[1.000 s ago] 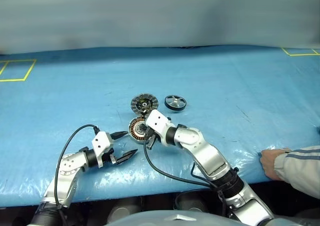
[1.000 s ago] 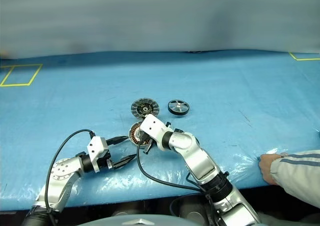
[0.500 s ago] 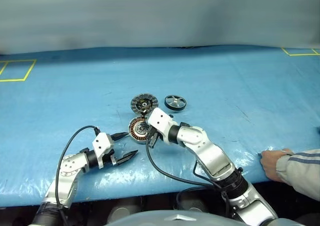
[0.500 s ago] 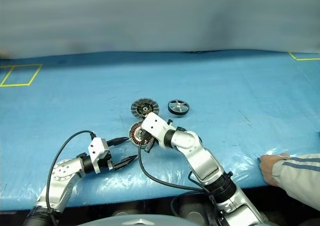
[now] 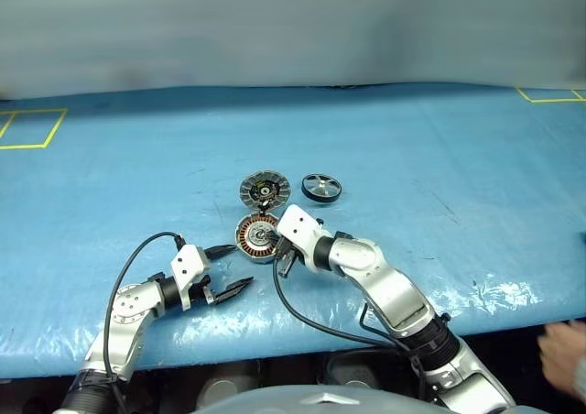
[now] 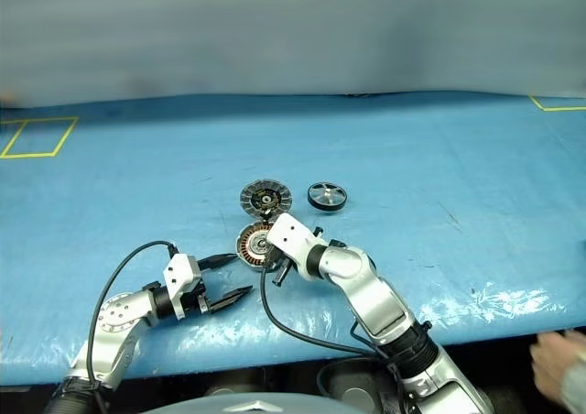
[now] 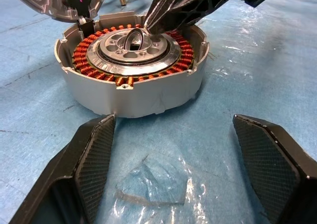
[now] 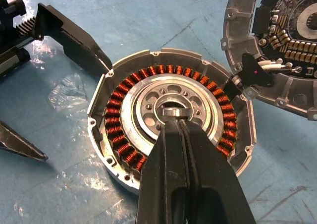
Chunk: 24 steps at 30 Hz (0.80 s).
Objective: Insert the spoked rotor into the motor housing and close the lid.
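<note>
The motor housing (image 5: pixel 255 237) lies open on the blue sheet, its copper windings ringing a silver hub (image 8: pixel 171 97). Its ribbed lid (image 5: pixel 265 190) lies flipped open just behind it, hinged at the rim. The black-rimmed spoked rotor (image 5: pixel 321 188) rests flat to the right of the lid. My right gripper (image 8: pixel 174 121) is shut on a tiny thin metal ring (image 7: pixel 133 38), held upright over the hub. On the near-left side of the housing my left gripper (image 7: pixel 181 149) stands open and empty, its fingertips a short way from the wall.
A person's hand (image 5: pixel 558 350) hovers below the table's front edge at the right. Yellow tape squares (image 5: pixel 32 128) mark the far left and far right corners (image 5: pixel 549 93). My right arm's black cable (image 5: pixel 302 309) loops over the near sheet.
The person's hand has pulled off the table's front edge and dropped lower right. My left gripper stays about where it was at the housing; my right has shifted slightly right and nearer.
</note>
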{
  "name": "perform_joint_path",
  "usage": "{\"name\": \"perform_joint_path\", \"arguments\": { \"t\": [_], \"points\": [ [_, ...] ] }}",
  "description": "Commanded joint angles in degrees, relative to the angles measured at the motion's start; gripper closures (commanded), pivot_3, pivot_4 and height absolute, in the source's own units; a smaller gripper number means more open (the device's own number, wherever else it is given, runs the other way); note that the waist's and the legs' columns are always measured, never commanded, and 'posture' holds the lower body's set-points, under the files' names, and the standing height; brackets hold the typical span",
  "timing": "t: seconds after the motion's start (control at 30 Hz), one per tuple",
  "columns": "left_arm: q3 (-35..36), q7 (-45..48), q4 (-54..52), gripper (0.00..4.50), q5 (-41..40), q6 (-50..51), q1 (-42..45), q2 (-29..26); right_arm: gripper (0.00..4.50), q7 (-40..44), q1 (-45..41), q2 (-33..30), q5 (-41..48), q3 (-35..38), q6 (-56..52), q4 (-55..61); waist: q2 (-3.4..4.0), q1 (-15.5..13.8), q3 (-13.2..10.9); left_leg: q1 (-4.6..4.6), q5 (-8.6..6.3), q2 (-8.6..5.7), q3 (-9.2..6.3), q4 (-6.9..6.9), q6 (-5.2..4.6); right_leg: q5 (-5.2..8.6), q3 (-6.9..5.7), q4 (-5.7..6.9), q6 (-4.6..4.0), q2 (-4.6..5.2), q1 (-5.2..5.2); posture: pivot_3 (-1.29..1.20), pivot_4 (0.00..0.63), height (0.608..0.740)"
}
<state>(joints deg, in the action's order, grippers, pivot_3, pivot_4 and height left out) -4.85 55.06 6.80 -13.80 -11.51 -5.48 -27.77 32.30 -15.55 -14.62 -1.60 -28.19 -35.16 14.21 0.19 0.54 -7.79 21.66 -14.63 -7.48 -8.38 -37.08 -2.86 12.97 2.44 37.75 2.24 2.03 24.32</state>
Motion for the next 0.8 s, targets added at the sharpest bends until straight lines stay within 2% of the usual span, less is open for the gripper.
{"name": "perform_joint_path", "arguments": {
  "t": [0.03, 0.8],
  "points": [
    [0.4, 0.0, -0.9, 0.45, -0.1, -0.9, 0.6, -0.1, 4.48, -0.3, -1.1, 1.2, 0.3, 0.3, 1.3, 0.1, 0.00, 0.0, 0.0, 0.00, 0.00, 0.00, 0.00, 0.00, 0.00, 0.00, 0.00, 0.00, 0.00, 0.00, 0.00, 0.00, 0.150, 0.740],
    [0.2, -0.1, -1.0, 0.45, 0.0, -1.2, 0.0, 0.1, 4.48, -0.5, -2.4, 4.0, -0.3, -0.7, 3.6, -4.8, 0.00, 0.0, 0.0, 0.00, 0.01, 0.01, 0.00, 0.00, -0.01, 0.00, 0.00, 0.01, -0.01, -0.01, 0.02, 0.00, 0.150, 0.740]
  ]
}}
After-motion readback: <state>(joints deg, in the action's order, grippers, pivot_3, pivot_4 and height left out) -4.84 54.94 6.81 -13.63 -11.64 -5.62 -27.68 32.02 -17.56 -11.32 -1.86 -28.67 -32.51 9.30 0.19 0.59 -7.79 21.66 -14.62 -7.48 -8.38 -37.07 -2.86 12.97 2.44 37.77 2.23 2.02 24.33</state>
